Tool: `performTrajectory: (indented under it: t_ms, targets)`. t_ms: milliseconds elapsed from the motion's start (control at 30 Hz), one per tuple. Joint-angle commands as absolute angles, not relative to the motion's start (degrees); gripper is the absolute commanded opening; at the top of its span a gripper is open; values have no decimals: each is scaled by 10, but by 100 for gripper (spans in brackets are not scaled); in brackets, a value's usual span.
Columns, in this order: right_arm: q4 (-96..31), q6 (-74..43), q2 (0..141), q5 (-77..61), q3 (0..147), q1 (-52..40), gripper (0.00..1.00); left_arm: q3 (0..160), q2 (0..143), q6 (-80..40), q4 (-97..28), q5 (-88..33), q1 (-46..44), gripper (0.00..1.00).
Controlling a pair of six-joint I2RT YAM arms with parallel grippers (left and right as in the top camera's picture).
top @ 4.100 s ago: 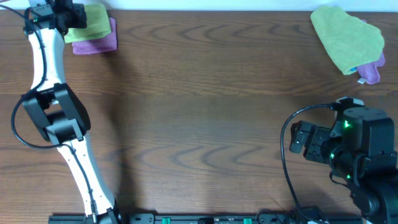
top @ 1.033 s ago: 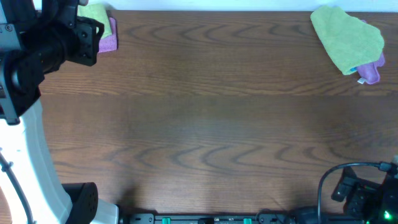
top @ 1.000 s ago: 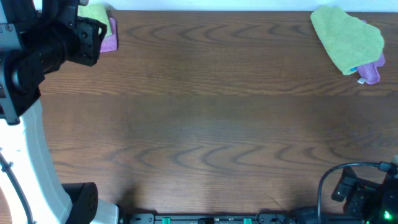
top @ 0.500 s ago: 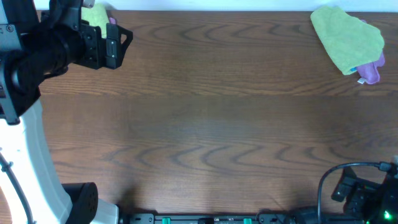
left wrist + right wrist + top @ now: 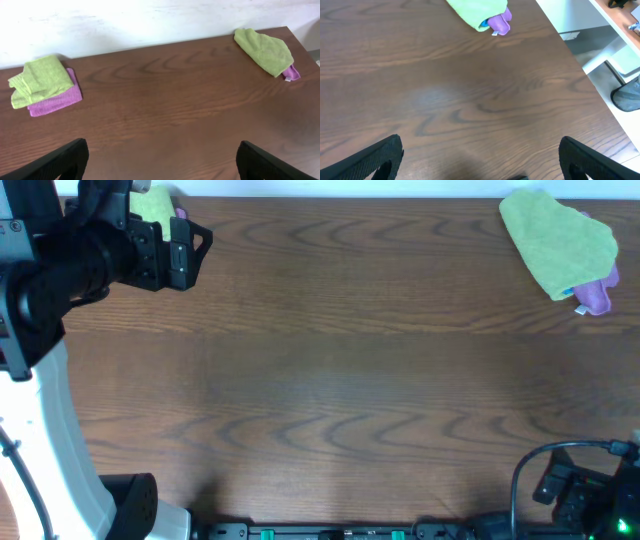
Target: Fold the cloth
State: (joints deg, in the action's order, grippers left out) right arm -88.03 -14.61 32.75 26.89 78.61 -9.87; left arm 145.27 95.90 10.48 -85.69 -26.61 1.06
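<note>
From overhead, we are looking at the cloth (image 5: 153,204) lying at the far left corner of the desk (image 5: 350,380), mostly hidden by the left arm. Only a lime-green edge is showing, with a sliver of a purple cloth (image 5: 181,214) beside it. The left end effector (image 5: 200,258) is hanging just beside that pile, raised off the desk, its jaws spread wide and gripping nothing. A duller green cloth (image 5: 560,240) is sitting well apart at the far right corner. Only part of the right arm is showing at the near right corner.

In the left wrist view, we are seeing the cloth as a compact, layered bundle resting on top of the purple cloth. The two dark fingers (image 5: 65,160) are framing bare wood at the bottom corners, fully released and touching neither the desk nor any fabric. We are judging the fold as done, or very nearly so. What we think comes next is a check that the layers are holding, then moving the arm clear without brushing the pile.

In the right wrist view, the right end effector (image 5: 480,147) is likewise gaping wide and empty above bare desk. The duller green cloth and a purple cloth under it are peeking in at the top edge, and the task's cloth is out of sight here.
</note>
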Motion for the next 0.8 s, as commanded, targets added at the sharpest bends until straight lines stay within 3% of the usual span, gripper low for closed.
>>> performTrajectory:
  t_ms: [0, 233, 467, 767]
  targets:
    - [-881, -141, 326, 281, 791, -94, 99, 1456, 958, 101, -860, -263, 11, 95]
    - [-881, -141, 326, 281, 791, -94, 99, 1428, 931, 108, -842, -232, 11, 95]
    - [-881, -141, 326, 281, 791, -94, 99, 1165, 719, 123, -723, -222, 11, 96]
    - [-881, -141, 326, 281, 791, -94, 99, 908, 469, 123, -671, -204, 11, 95]
